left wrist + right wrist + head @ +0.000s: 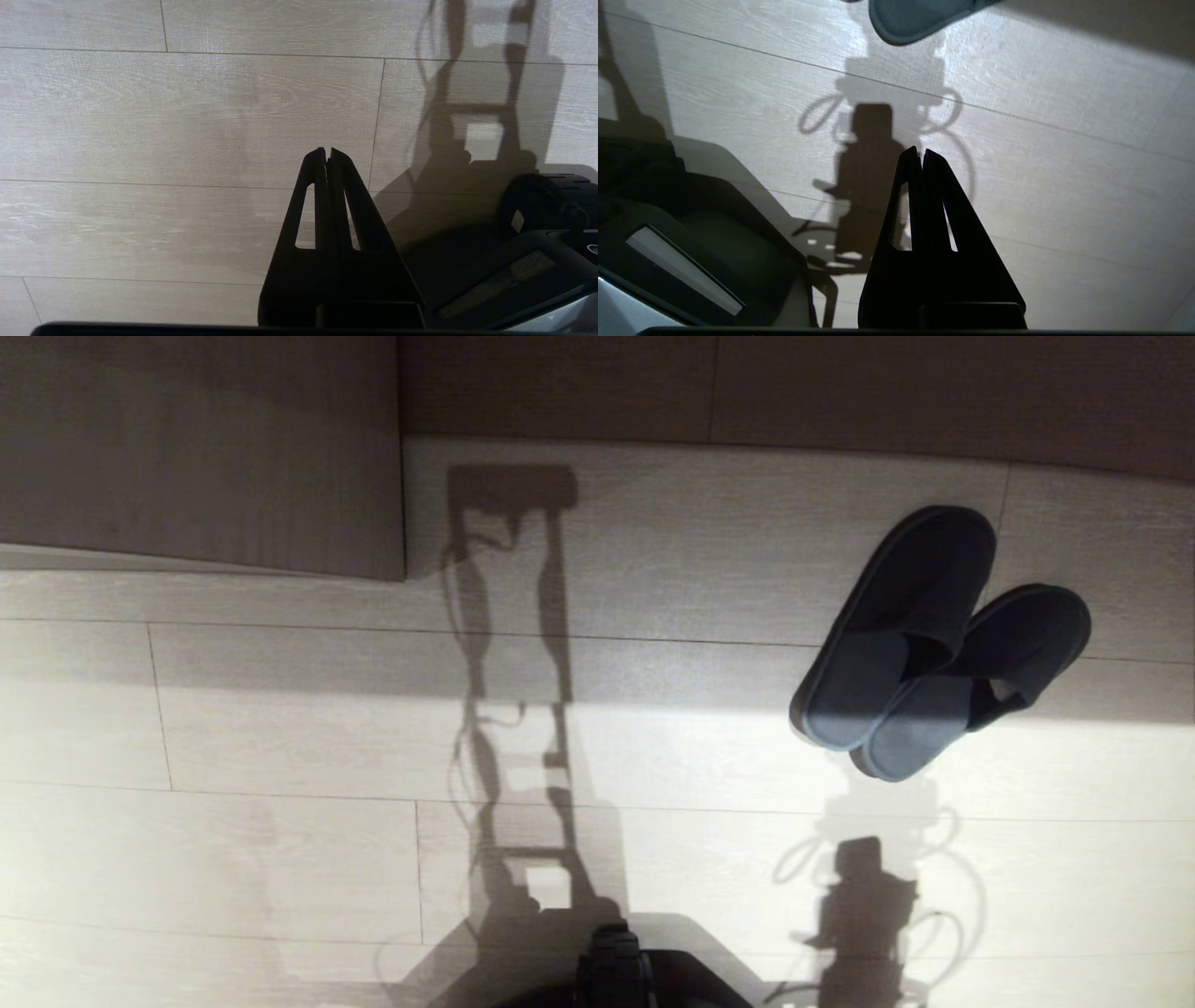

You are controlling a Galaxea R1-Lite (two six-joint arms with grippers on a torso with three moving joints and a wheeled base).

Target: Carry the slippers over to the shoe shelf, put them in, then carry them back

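Note:
The slippers [901,616], a dark grey-blue pair, lie on the pale wood floor at the right of the head view, side by side and overlapping, angled up to the right. One slipper's heel end [920,16] shows in the right wrist view, on the floor well ahead of my right gripper [921,150], which is shut and empty. My left gripper [328,150] is also shut and empty over bare floor. Neither gripper appears in the head view. The shoe shelf is out of view.
A grey-brown wood panel [201,448] juts out at the far left, with a darker wall base [794,392] along the far edge. My dark base [621,975] sits at the near middle, and its shadows fall across the floor planks.

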